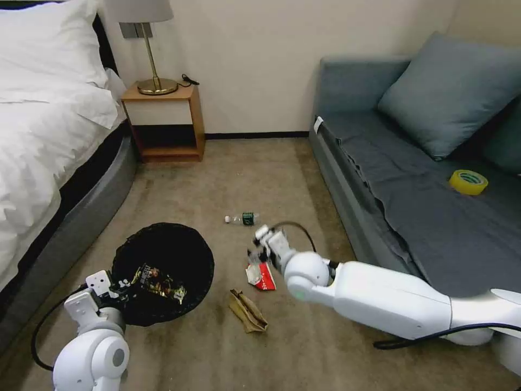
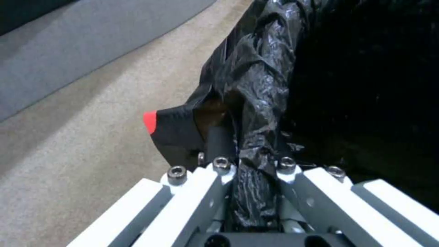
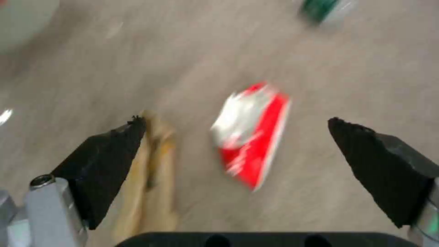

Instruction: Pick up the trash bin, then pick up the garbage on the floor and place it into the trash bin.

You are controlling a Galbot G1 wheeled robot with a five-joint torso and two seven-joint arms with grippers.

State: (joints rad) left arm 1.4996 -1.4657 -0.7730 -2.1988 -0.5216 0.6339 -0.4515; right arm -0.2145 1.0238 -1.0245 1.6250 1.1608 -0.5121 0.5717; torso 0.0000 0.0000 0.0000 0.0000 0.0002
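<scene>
A tan carpet (image 1: 255,174) covers the floor and runs to a plain cream wall (image 1: 255,60) at twelve o'clock. At ten o'clock a bed (image 1: 43,125) with white bedding sits on a dark base. Beside it, at eleven o'clock, a wooden nightstand (image 1: 163,122) carries a brass lamp (image 1: 152,49). At two o'clock stands a grey-blue sofa (image 1: 412,179) with a matching cushion (image 1: 450,92).

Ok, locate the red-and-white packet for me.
In the head view the red-and-white packet lies on the carpet just below the open right gripper, right of the trash bin.
</scene>
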